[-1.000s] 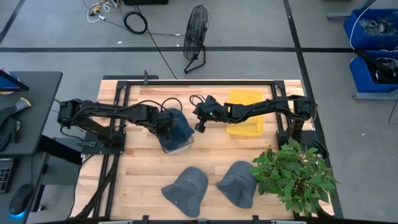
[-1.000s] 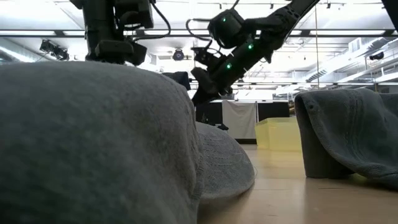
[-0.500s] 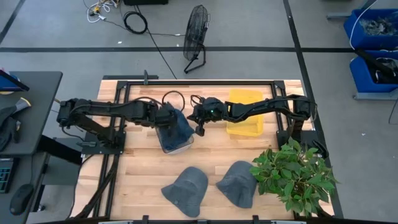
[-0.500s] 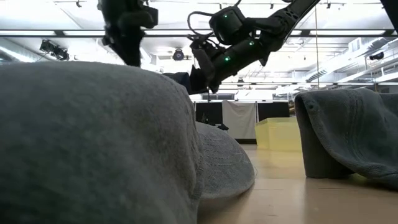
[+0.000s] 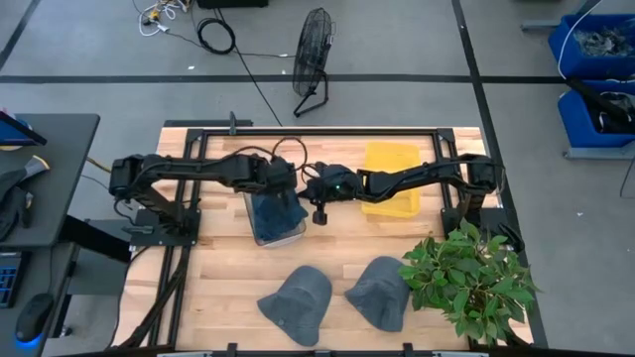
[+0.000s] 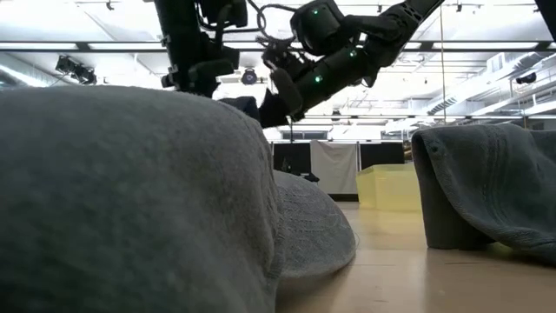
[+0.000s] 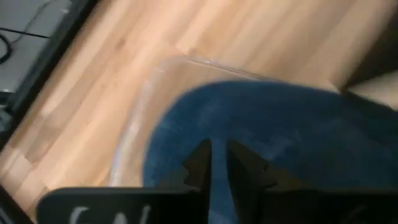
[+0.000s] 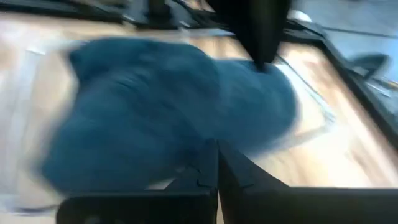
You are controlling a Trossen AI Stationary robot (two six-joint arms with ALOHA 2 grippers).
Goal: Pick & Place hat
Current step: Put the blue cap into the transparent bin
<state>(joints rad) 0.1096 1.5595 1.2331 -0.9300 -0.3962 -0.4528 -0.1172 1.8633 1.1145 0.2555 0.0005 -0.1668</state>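
A dark blue hat (image 5: 276,213) lies in a clear bin (image 5: 296,236) at the table's middle; it also shows in the left wrist view (image 7: 273,137) and the right wrist view (image 8: 161,106). My left gripper (image 5: 285,185) (image 7: 214,163) stands over the hat's far edge, its fingers almost together. My right gripper (image 5: 318,210) (image 8: 216,152) is shut and hovers just right of the bin, pointing at the hat. Two grey hats (image 5: 298,302) (image 5: 379,291) lie brim-down near the near edge. My left gripper comes from above, pointing down, and its fingertips (image 8: 263,62) meet the blue hat's far edge (image 8: 273,78). Only a narrow slit shows between the fingers (image 7: 200,160). Whether cloth is pinched in it or only pressed, I cannot tell. The hat rests in the bin.
A yellow bin (image 5: 390,178) stands right of the hat, under my right arm. A potted plant (image 5: 471,273) fills the near right corner. The grey hats (image 6: 130,200) (image 6: 486,191) block most of the low view. Bare wood lies between the bins and the grey hats.
My left gripper has moved toward the table's right, from the hat's left side to its far edge. My right gripper has moved left and slightly nearer, toward the bin. The hat's raised far part is still about as high, and the hat still lies inside the bin.
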